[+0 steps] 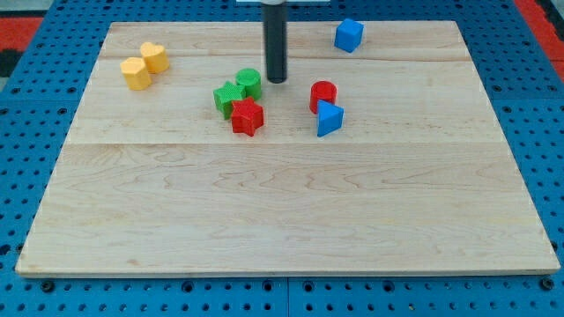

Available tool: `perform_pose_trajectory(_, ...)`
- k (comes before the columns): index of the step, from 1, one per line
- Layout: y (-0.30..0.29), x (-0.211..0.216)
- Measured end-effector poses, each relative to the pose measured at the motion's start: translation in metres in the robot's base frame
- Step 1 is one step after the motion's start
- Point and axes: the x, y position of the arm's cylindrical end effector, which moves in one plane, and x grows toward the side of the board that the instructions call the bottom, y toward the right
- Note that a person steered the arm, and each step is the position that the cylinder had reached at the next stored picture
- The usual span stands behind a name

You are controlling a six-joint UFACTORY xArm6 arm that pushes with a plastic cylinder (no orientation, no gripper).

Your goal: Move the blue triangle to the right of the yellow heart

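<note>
Blue triangle (pixel 329 119), a small plastic wedge-shaped block, is sitting a little right of the board's middle, in the upper half, well apart from my tip (pixel 277 81) and lower towards the view's right of it. No pincer is fitted on this arm; the straight dark rod is hanging down from the view's top, and its lower end is resting on the pale wooden board (pixel 282 211).

Just beside my tip, on the view's left, the green plastic cylinder (pixel 249 83) is standing; whether the two are touching I cannot tell. The green plastic star-like block (pixel 228 96) is leaning against that cylinder on its lower left, and the red plastic star (pixel 248 116) is sitting just below both, touching or nearly touching them.

On the view's right of my tip, the red plastic cylinder (pixel 323 94) is standing apart from it, and the blue triangle is lying right against that cylinder's lower right side.

Further out, the blue plastic cube-like block (pixel 349 34) is sitting near the board's top edge, towards the right. Far off at the upper left, the yellow plastic heart (pixel 155 57) and the yellow plastic hexagonal block (pixel 136 73) are sitting together, touching. The blue triangle is lying well to the right of the heart, with the green and red cluster between them.
</note>
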Motion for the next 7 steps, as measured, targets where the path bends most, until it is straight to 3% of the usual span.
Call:
perform_pose_trajectory(1, 0.100, -0.003)
perform_pose_trajectory(2, 0.142, 0.061)
perform_pose_trajectory(3, 0.096, 0.131)
perform_pose_trajectory(4, 0.054, 0.120)
perform_pose_trajectory(5, 0.063, 0.118)
perform_pose_trajectory(7, 0.034, 0.065)
